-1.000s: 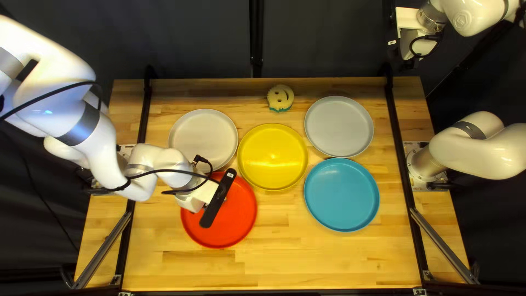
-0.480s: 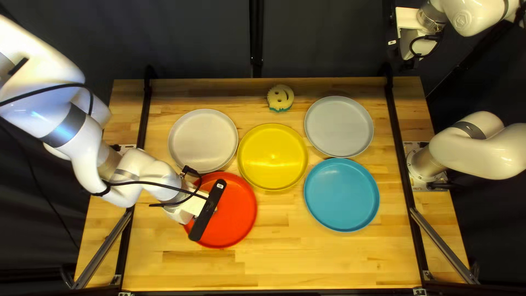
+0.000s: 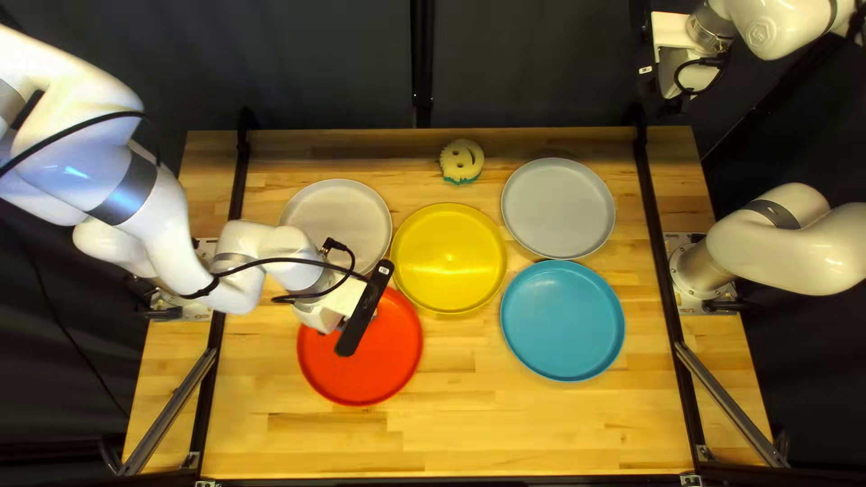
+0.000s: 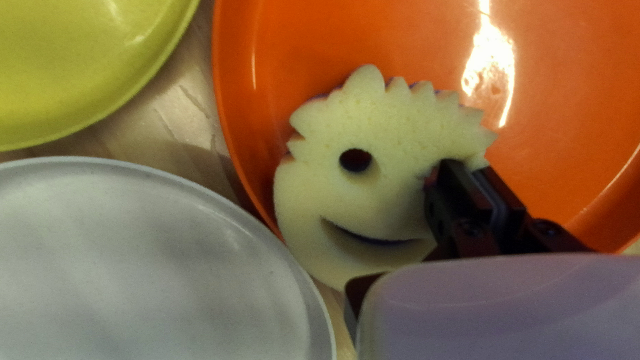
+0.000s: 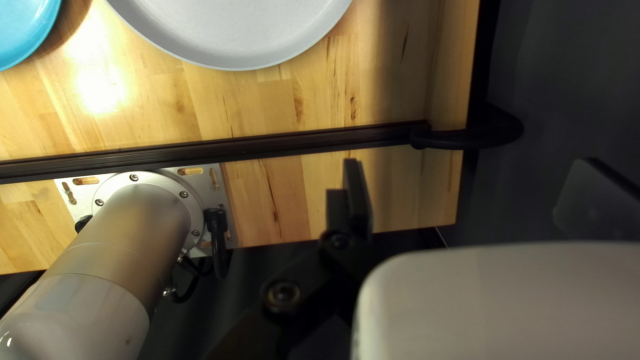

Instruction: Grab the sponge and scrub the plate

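My left hand point(image 4: 471, 168) is pinched nearly closed on one side of the sponge point(image 4: 393, 127), its broad face level over the red plate point(image 3: 383, 365), presumably for wide scrubbing contact; my right hand point(image 5: 470, 167), wide open and empty, hangs well apart, likely unneeded.

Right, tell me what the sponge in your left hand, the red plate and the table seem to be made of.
Sponge: foam, matte, with fine pores in its pale face.
Red plate: probably plastic, though glazed ceramic is possible; glossy, with bright glare.
Table: wood, perhaps sealed, with grain and joined strips showing.
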You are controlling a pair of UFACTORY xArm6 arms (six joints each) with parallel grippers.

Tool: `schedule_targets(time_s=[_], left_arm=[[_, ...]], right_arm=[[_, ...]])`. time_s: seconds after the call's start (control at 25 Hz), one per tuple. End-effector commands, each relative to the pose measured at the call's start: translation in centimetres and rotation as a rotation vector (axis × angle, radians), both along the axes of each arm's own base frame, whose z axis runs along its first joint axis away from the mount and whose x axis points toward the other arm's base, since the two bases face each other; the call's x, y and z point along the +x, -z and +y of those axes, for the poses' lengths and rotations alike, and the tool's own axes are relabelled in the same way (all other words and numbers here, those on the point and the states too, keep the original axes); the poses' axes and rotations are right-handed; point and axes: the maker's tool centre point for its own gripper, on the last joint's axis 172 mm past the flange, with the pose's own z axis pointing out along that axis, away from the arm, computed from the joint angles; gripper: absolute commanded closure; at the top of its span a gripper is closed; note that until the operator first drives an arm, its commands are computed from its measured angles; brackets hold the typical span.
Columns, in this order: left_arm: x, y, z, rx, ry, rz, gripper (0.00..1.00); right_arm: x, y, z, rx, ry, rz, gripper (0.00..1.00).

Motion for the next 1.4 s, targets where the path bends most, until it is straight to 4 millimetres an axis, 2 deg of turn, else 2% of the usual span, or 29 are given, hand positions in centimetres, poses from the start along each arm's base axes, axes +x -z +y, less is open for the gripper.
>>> schedule_targets(time_s=[0.04, 0.52, 0.64, 0.76, 0.96, 1.16, 1.28, 1.4], left_arm=[[0.1, 0.7, -2.1, -0.008, 0.017, -0.005, 1.00], [-0.5, -0.5, -9.4, 0.005, 0.052, -0.013, 1.00], [-0.3, -0.6, -10.5, 0.008, 0.058, -0.015, 1.00], [-0.4, -0.7, -9.2, 0.008, 0.055, -0.015, 1.00], [-0.5, -0.9, -4.5, 0.006, 0.028, -0.015, 1.00], [0.3, -0.6, -1.1, 0.006, 0.021, -0.013, 1.00], [1.0, -0.5, -0.7, 0.006, 0.027, -0.015, 1.00], [0.7, -0.3, -2.4, 0.008, 0.040, -0.016, 1.00]], right_arm=[[0.0, 0.0, 0.0, 0.000, 0.000, 0.000, 0.00], [0.0, 0.0, 0.0, 0.000, 0.000, 0.000, 0.00], [0.0, 0.0, 0.0, 0.000, 0.000, 0.000, 0.00], [0.0, 0.0, 0.0, 0.000, 0.000, 0.000, 0.00], [0.0, 0.0, 0.0, 0.000, 0.000, 0.000, 0.00], [0.0, 0.0, 0.0, 0.000, 0.000, 0.000, 0.00], [0.0, 0.0, 0.0, 0.000, 0.000, 0.000, 0.00], [0.0, 0.0, 0.0, 0.000, 0.000, 0.000, 0.00]])
